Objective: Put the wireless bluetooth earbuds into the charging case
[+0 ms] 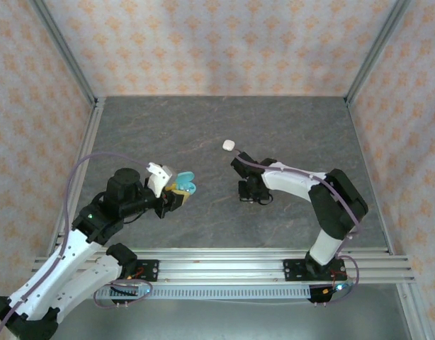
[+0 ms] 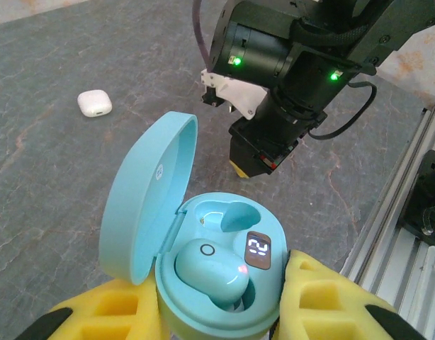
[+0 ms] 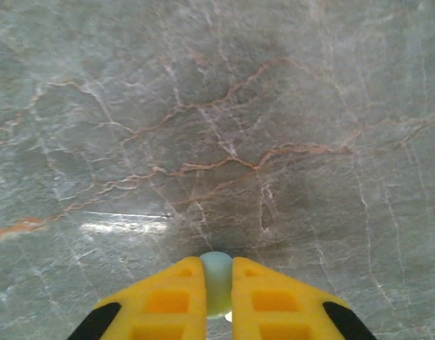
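**Right end effector** (image 3: 217, 269): pads were closed almost together on a pale teal earbud (image 3: 217, 285), pinched at the very tips. They pointed down, low over the tabletop (image 3: 203, 106). Most of the bud was hidden between the pads, so I could not tell which way its long axis ran.

**Left end effector** (image 2: 217, 315): closed on the base of the teal charging case (image 2: 196, 320). The mouth faced up and the lid (image 2: 150, 191) was swung open.

**Inside the case:** a second teal earbud (image 2: 207, 273) sat in the socket nearer my left pads. The empty socket (image 2: 228, 216) lay just beyond it, beside the small lit display (image 2: 258, 249).

**Key relation:** in the top view the case (image 1: 185, 186) lay to the left of my right end effector (image 1: 254, 191). The two were about level, near but apart, with bare tabletop between them. Seen from the case, the right end effector (image 2: 251, 159) stood past the empty socket, on the side away from the lid.

**Judgement:**
- The bud has to travel left and up to the case, and that side looked open.
- The hazards are the lid's edge if I overshoot, and the seated bud touching-close to the target socket.

**White case** (image 1: 228, 144): it lay beyond the teal case, well apart and off the likely path.
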Robot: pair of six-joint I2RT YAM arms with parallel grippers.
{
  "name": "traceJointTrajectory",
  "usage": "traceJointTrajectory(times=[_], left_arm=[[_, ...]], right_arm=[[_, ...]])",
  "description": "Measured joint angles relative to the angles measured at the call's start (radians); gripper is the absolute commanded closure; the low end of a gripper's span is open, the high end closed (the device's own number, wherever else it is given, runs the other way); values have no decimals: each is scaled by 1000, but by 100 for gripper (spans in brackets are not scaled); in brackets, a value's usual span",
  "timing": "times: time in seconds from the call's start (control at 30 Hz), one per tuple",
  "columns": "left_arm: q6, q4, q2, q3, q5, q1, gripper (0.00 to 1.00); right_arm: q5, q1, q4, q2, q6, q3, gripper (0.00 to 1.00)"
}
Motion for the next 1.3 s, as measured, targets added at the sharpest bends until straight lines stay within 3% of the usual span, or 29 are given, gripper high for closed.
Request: traceJointTrajectory(times=[0.2, 0.57, 0.83, 1.3], left_arm=[[0, 2, 2, 0, 1, 0, 85], [0, 2, 2, 0, 1, 0, 85], [-1, 2, -13, 0, 1, 0, 85], [0, -1, -69, 0, -1, 0, 85]], right_arm=[[-3, 0, -21, -15, 37, 4, 68], [80, 48, -182, -116, 72, 134, 68], [151, 135, -340, 64, 89, 284, 70], [201, 139, -414, 229, 62, 374, 72]])
